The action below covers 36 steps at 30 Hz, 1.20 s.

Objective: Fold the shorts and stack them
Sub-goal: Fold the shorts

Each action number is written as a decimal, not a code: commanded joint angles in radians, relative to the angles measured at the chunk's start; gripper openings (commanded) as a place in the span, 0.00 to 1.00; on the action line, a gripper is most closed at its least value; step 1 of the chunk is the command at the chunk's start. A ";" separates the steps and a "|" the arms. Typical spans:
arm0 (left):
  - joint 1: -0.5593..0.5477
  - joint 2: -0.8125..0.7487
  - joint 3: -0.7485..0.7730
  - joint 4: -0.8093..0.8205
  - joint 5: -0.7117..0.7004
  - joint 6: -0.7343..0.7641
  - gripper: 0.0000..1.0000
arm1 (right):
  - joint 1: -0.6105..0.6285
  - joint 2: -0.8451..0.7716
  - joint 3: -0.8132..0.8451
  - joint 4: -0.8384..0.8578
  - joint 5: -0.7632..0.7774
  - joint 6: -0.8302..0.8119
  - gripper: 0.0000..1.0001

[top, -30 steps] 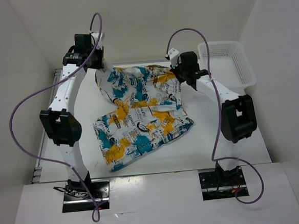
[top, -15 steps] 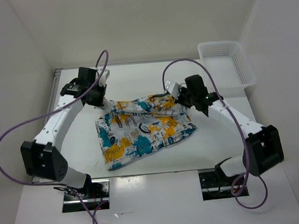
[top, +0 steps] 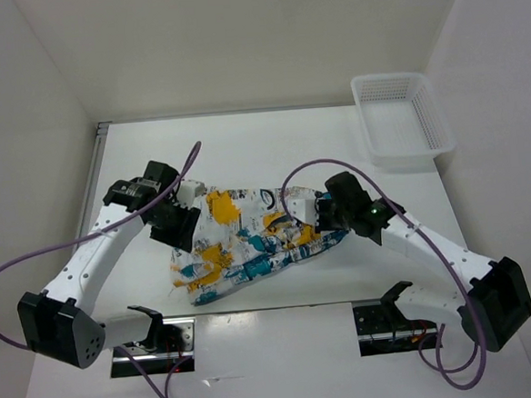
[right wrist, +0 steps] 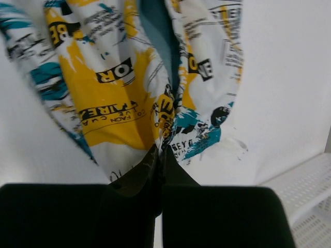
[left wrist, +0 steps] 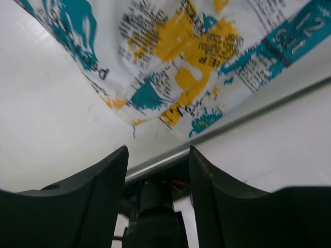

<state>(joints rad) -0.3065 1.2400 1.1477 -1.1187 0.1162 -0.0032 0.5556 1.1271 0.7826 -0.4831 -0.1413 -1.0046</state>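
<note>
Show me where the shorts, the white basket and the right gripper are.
shorts [top: 250, 241], top external view, middle of the fabric.
white basket [top: 397, 121], top external view, bare mesh floor.
right gripper [right wrist: 158, 151], right wrist view, between its shut jaws.

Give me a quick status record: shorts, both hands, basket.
shorts: rumpled, lying on the table between the two hands
left hand: open, holding nothing, at the shorts' left edge
right hand: shut on the shorts' right edge, fabric pinched
basket: at the table's far right corner, apart from the shorts
</note>
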 commanded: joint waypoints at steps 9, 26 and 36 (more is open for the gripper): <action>0.038 0.038 -0.144 0.060 -0.068 0.003 0.68 | 0.070 -0.125 -0.123 -0.039 0.046 -0.068 0.00; -0.008 0.254 -0.318 0.312 -0.277 0.003 0.62 | 0.070 -0.084 -0.144 0.053 0.037 -0.002 0.00; -0.019 0.314 -0.350 0.318 -0.216 0.003 0.46 | 0.070 -0.038 -0.154 0.083 0.037 0.008 0.00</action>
<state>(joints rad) -0.3195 1.5295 0.8112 -0.8192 -0.1081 -0.0059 0.6197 1.0813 0.6346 -0.4553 -0.1013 -1.0092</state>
